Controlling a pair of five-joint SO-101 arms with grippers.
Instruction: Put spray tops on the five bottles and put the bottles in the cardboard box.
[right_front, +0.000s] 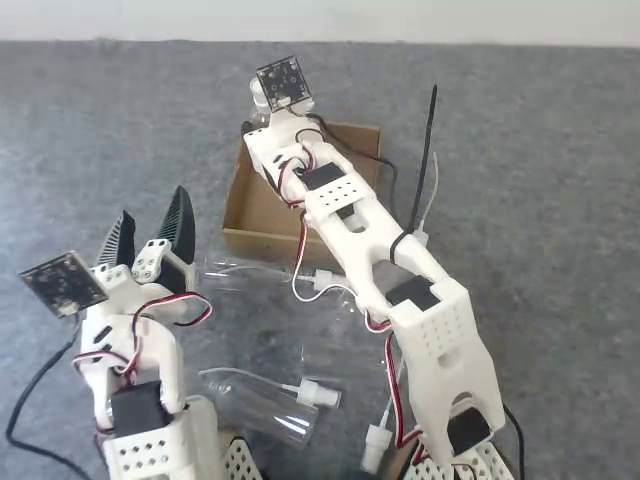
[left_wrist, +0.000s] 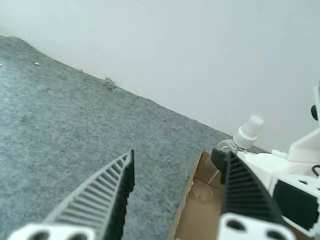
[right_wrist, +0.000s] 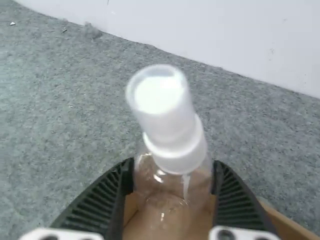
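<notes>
Currently, L to R: the left claw (right_front: 152, 215) hangs over the grey bench (right_front: 540, 150) at the near-left. Its jaws are wide apart w/ nothing btwn them, and it points toward the far wall, left of the cardboard box (right_front: 262, 215). Just right of that arm's base a clear bottle (right_front: 262, 410) lies on its side w/ a spray top (right_front: 322, 393) at its neck. More clear plastic and another white top (right_front: 326, 280) lie btwn the arms in front of the box; can't tell if those are fitted. Further right, the right arm stretches out over the box. The right claw (right_wrist: 172, 175) is clamped on the shoulders of a capped bottle (right_wrist: 165, 200), held roughly upright above the box's far-left corner, close to the rim. Looks like the drop-in step for this one, w/ most of the task left. Risks:
- Letting go this near the rim could catch the wall and tip the bottle out onto the bench.
- Slick plastic may slide in the grip.
- A loosely seated cap could pop off on landing.
- The right forearm, pulling back low, could sweep the loose bottles beneath it.
</notes>
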